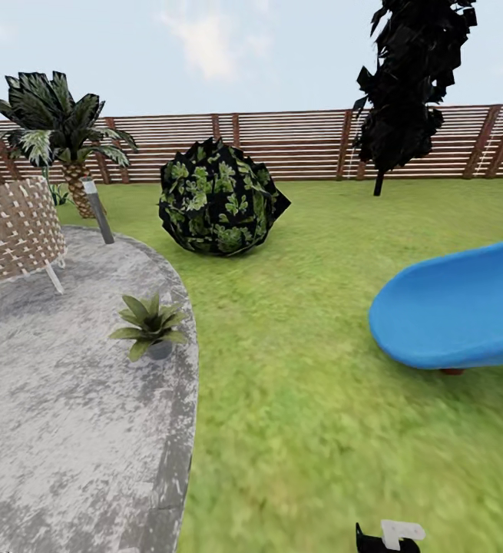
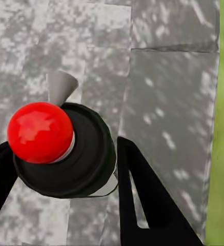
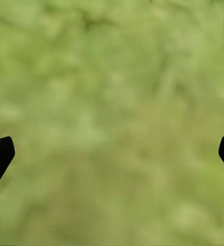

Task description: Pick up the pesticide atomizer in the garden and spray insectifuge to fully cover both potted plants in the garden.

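One potted plant, a low rosette of pointed green leaves in a small grey pot, stands near the patio's right edge. In the left wrist view my left gripper is shut on the pesticide atomizer. I see it from above: a dark round body, a red knob and a grey cone nozzle, over the grey paving. My right gripper is open above blurred grass, its two black fingertips at the picture's sides. A few small pointed leaves peek out beside the palm's trunk; I cannot tell what they belong to.
The round grey patio lies at the left, with a wicker chair and a grey bollard lamp on it. A palm, a round bush, a dark tree, a blue slide and the wooden fence surround the lawn.
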Controlling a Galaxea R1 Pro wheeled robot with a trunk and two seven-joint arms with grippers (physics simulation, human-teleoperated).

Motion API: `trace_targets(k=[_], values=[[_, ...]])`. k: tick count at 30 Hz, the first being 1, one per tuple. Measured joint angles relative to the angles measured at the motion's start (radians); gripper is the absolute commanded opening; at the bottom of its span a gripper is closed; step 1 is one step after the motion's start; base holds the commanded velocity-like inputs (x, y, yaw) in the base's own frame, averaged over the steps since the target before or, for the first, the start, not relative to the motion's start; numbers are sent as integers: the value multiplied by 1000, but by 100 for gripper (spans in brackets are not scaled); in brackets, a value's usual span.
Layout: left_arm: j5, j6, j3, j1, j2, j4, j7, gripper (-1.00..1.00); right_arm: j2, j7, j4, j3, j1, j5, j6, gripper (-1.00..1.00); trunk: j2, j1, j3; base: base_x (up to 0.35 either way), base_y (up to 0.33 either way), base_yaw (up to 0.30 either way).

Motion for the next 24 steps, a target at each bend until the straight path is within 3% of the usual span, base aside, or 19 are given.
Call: trace_targets(k=[5,24], values=[[0,0,0,0,0,0,0,-100,0,0,0,0,0,0,0,100,0,0,0,238,276,180],[13,0,0,0,0,0,0,-100,-2,-1,0,0,0,-1,0,100,0,0,0,238,255,4]])
